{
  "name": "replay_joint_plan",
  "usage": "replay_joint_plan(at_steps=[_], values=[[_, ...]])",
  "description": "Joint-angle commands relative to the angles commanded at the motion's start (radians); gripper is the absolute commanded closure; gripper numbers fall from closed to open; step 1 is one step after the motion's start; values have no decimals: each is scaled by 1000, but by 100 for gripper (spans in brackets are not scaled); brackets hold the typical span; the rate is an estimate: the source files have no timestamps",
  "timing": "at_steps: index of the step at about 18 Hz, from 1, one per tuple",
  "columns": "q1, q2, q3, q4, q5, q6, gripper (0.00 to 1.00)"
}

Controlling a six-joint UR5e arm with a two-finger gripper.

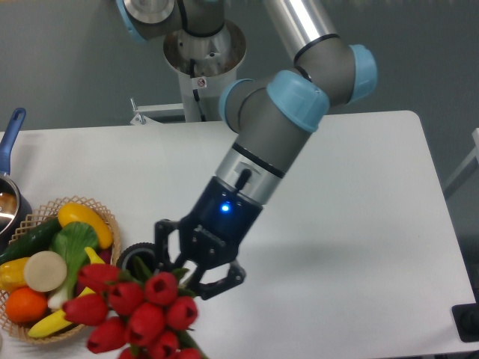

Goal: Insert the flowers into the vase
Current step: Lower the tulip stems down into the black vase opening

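One bunch of red tulips, the flowers, fills the bottom left of my view, with the gripper right above the heads and its dark fingers closed around what looks like the stems (the actual contact is hidden behind leaves and blooms, so I judge this a hold, not a certainty). The vase shows only as a slice of dark ribbed rim just behind the bunch, beside the wicker basket of fruit and vegetables. The arm reaches down at a slant from the upper right, which I take as a way to bring the stems over the opening while the wide cluster of heads hangs toward the camera. I cannot tell whether the stem ends are already inside the rim or merely in front of it. My guess is the insertion is under way or close. A pot with a blue handle sits at the far left edge of the table.
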Motion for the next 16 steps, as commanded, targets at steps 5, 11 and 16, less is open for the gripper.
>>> replay_joint_plan(at_steps=[5,11,16], values=[[8,-3,-29,9,-164,0,100],[37,3,-84,8,-284,5,100],[23,-9,-89,8,-284,6,100]])
